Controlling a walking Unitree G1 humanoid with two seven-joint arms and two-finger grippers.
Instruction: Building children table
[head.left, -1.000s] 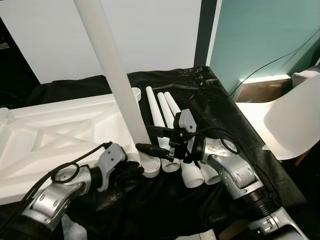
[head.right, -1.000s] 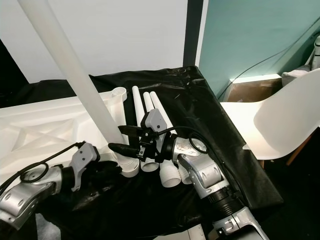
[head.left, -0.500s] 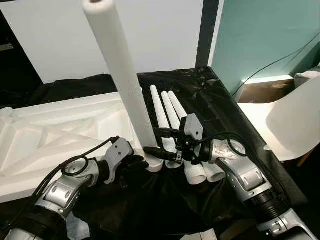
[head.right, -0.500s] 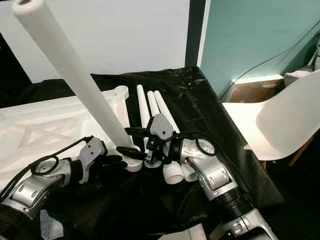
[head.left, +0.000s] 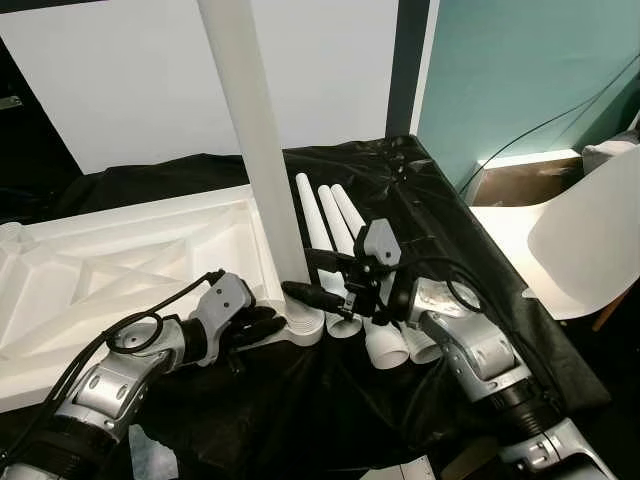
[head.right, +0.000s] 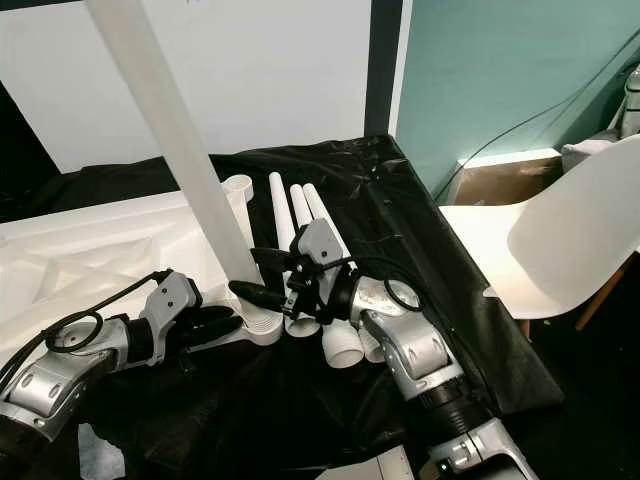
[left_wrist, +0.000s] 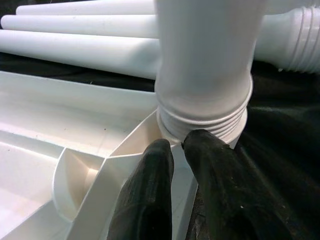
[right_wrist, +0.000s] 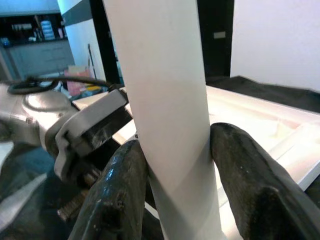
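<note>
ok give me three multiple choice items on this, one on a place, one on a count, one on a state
1. Where does the standing leg meet the tabletop?
A. a corner socket
B. its middle
C. the black cloth

2. How many spare legs lie on the cloth?
A. one
B. three
C. five

3. What is the right gripper doing?
A. hanging open
B. clamped on the standing leg
C. holding a spare leg

Answers: 1 A, the left wrist view shows its threaded end in the corner socket. 2 B, three lie side by side. 3 B, its fingers press either side.
</note>
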